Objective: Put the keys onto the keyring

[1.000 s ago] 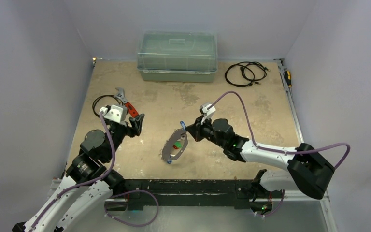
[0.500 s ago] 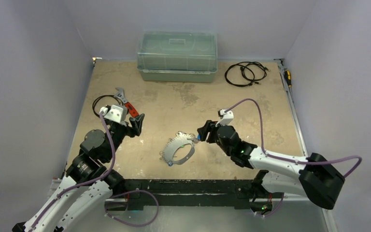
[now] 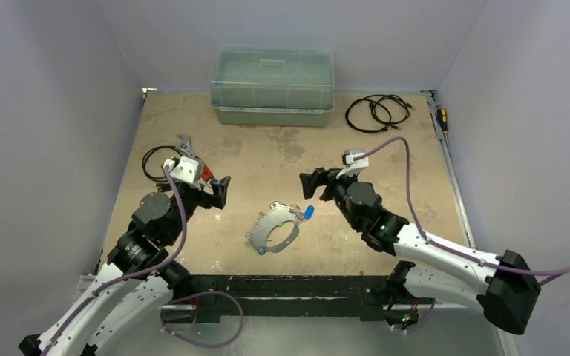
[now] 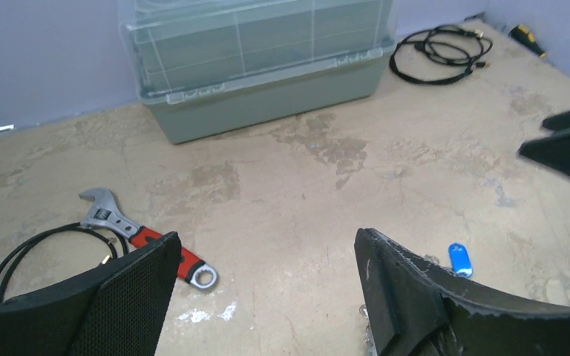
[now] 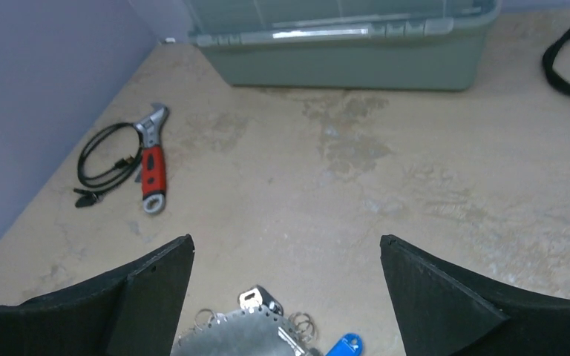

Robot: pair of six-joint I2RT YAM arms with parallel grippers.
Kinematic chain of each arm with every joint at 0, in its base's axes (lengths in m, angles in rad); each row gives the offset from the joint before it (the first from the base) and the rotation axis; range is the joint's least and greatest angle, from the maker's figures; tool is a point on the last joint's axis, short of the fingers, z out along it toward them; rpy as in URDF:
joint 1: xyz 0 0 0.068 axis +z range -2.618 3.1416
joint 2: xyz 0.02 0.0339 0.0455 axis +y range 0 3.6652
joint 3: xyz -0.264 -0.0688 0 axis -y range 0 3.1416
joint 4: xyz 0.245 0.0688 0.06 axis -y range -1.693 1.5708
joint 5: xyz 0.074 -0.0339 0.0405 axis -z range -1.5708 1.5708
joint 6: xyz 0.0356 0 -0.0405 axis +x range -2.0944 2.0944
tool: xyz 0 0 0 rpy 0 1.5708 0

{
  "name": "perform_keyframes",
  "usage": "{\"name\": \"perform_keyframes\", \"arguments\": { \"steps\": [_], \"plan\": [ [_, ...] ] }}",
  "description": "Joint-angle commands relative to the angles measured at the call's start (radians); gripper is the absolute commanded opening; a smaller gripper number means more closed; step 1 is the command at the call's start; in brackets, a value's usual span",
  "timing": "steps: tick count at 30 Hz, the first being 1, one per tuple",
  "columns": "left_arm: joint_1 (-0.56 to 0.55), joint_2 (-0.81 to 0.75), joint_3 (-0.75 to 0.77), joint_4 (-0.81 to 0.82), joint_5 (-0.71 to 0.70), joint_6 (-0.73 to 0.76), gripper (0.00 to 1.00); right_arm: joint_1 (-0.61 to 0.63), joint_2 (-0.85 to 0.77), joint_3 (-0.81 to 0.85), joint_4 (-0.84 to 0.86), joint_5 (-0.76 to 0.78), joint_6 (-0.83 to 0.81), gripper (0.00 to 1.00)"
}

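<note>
**Grippers.** We find the right gripper [image 3: 313, 183] with its jaws spread wide and nothing between them. The left gripper [image 3: 218, 192] is likewise spread and empty.

**Keyring.** The keyring [image 3: 274, 230] lies flat on the table [image 3: 267, 152] between the two sets of jaws, touching neither. It sits just below and ahead of the right jaws, and further off from the left.

**Keys.** Silver keys [image 5: 256, 300] cluster along its rim. A blue-tagged key [image 3: 308, 213] lies on the side nearest the right jaws.

**Assessment.** We judge that the ring lies flat within reach of both arms so that either gripper may come down on it. We cannot tell whether every key is threaded.
</note>
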Motion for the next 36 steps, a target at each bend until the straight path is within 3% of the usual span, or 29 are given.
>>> {"name": "perform_keyframes", "arguments": {
  "steps": [1,5,15,18,21,24,28,36],
  "plan": [
    [0.008,0.067,0.013,-0.003,-0.016,-0.012,0.88,0.001,-0.097,0.070,0.049,0.048,-0.091,0.99],
    [0.008,0.095,-0.007,0.022,0.016,-0.022,0.92,0.002,-0.192,0.076,0.024,0.102,-0.072,0.99],
    [0.032,0.294,0.122,-0.055,0.009,-0.322,0.98,0.001,-0.334,0.057,0.068,0.199,-0.104,0.99],
    [0.037,0.228,0.133,-0.009,0.142,-0.260,0.99,0.001,-0.339,0.024,0.158,0.231,-0.138,0.99],
    [0.038,0.111,0.076,0.034,0.160,-0.163,0.99,0.001,-0.333,-0.048,0.296,0.228,-0.207,0.99],
    [0.040,0.036,0.057,0.035,0.053,-0.122,0.99,0.001,-0.303,-0.107,0.402,0.224,-0.239,0.99],
    [0.043,0.039,0.090,-0.013,-0.096,-0.119,0.99,0.002,-0.264,-0.111,0.396,0.198,-0.233,0.99],
    [0.058,0.110,0.099,-0.025,-0.107,-0.107,0.93,0.002,-0.218,-0.107,0.372,0.126,-0.211,0.99]
  ]
}}
